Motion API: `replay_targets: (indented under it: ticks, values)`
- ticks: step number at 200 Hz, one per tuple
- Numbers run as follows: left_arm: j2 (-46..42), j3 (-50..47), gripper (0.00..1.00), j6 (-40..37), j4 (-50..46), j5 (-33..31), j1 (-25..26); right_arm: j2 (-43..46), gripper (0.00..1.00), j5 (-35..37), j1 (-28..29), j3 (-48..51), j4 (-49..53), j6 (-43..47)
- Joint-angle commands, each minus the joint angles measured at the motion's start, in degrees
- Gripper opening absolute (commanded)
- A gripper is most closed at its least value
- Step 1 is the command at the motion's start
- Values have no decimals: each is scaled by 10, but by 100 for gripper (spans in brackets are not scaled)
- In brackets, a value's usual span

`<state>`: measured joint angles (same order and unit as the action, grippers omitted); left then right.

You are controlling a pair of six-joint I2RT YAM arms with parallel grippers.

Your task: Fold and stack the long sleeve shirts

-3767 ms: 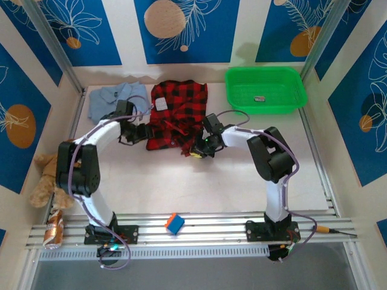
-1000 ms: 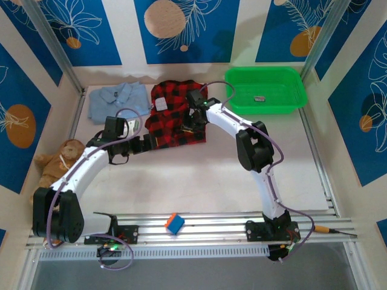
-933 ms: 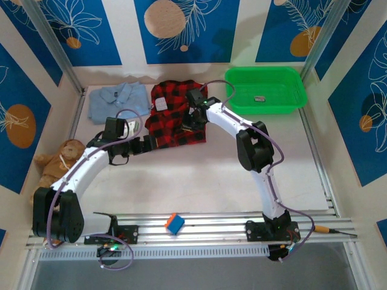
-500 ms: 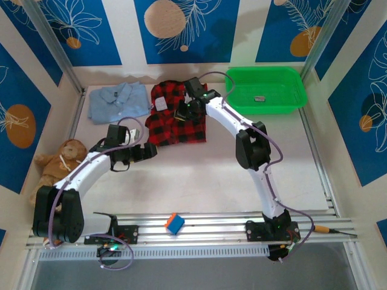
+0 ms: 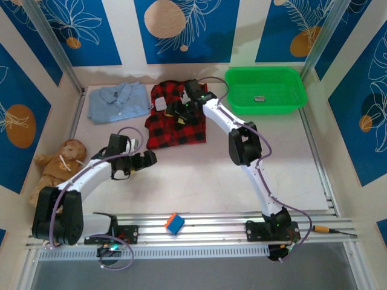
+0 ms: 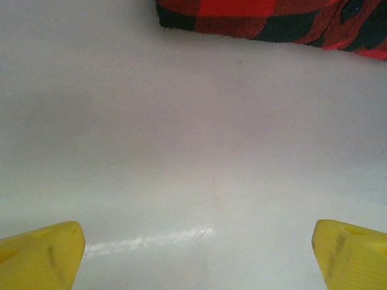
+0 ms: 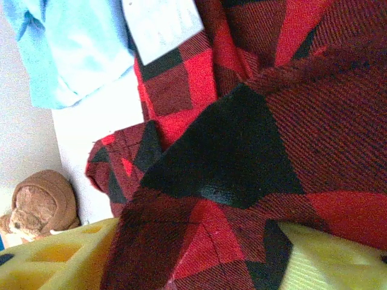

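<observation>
- red checked shirt (image 5: 175, 130), lying at the far middle of the table (image 5: 211, 175), white tag (image 5: 161, 104) near its top.
- light blue shirt (image 5: 118, 99) just beside it, at the far left.
- right claw (image 5: 175, 112) down on the red checked shirt, yellow fingers (image 7: 60, 260) apart with red cloth bunched between; cannot tell if pinched or let go.
- left claw (image 5: 147, 159) spread wide, holding nothing, over bare table near the red shirt's front edge.
- brown teddy (image 5: 60, 163) off the left side.
</observation>
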<state>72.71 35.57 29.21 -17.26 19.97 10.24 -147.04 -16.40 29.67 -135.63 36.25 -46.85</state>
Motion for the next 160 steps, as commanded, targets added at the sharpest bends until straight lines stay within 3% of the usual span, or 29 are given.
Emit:
replay_targets:
  ticks: [1,62,89,110,122,138,160]
  values:
    - [-16,-19,97,22,20,14,-1,68,68,-20,-6,15,-21,16]
    - [0,-25,97,43,37,18,0,24,71,-81,-15,-49,-45,-19]
    - [-16,-30,100,60,27,-7,0,114,71,22,-16,43,-7,44]
    - [6,-26,100,86,61,8,0,182,69,143,-19,130,34,106]
    - [28,-16,99,100,90,23,0,205,65,178,-24,182,37,133]
    - [62,10,94,108,115,27,0,222,54,182,-32,251,14,144]
    - [113,64,68,98,110,8,0,228,38,176,-32,319,-30,149]
